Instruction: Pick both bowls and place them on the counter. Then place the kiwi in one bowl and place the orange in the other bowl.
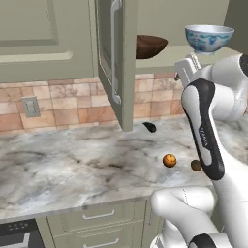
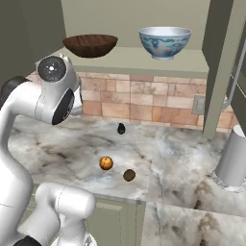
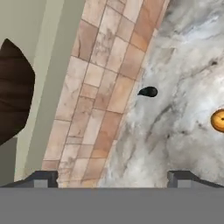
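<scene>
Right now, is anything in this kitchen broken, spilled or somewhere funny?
Nothing looks broken or spilled. The orange, kiwi and a small black pointed thing lie loose on the counter, and one cabinet door hangs open.

Both bowls sit up in the open cabinet [image 1: 123, 58]: wooden bowl [image 1: 151, 46] just right of its door, white bowl [image 1: 209, 38] further right, orange [image 1: 169, 160] and kiwi [image 1: 196, 165] on the counter [image 1: 72, 169] below.

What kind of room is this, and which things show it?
A kitchen, it seems: a veined marble counter with drawer fronts below, a tiled brick-coloured backsplash, and a wall cabinet shelf holding a wooden bowl and a patterned bowl.
</scene>
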Motion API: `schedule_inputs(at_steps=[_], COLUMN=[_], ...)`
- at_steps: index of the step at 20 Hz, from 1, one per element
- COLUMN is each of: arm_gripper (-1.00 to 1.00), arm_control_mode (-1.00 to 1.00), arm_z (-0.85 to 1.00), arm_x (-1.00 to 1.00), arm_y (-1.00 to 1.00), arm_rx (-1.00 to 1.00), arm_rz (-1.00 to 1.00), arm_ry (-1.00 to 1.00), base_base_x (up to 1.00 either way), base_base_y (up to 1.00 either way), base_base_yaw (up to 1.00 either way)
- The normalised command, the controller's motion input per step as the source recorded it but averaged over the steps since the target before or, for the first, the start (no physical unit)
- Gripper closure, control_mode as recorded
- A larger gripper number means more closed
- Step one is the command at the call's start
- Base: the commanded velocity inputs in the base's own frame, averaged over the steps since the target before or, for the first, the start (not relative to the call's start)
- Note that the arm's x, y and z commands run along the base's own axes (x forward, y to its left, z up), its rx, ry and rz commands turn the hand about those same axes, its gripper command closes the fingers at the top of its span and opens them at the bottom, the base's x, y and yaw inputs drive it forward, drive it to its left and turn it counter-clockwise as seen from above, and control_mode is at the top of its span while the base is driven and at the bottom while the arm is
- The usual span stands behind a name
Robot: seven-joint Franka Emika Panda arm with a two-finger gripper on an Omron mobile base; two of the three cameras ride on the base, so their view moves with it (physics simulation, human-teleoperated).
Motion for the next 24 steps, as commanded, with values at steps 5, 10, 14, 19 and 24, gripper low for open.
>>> schedule_inputs(at_steps=[5, 10, 14, 19, 24], arm_gripper=[-1.0, -1.0, -1.0, -1.0, -1.0], arm_control_mode=[-1.0, -1.0, -1.0, -1.0, -1.0], arm_z=[0.53, 0.44, 0.38, 0.36, 0.26], arm_x=[0.0, 0.08, 0.18, 0.27, 0.29], arm_y=[0.0, 0.0, 0.0, 0.0, 0.0], arm_rx=[0.17, 0.12, 0.25, 0.29, 0.22], arm_rz=[-0.28, -0.2, -0.04, 0.06, 0.23], arm_ry=[-0.14, -0.1, 0.0, 0.0, -0.03], base_base_x=[0.0, 0.0, 0.0, 0.0, 0.0], base_base_y=[0.0, 0.0, 0.0, 0.0, 0.0], base_base_yaw=[0.0, 0.0, 0.0, 0.0, 0.0])
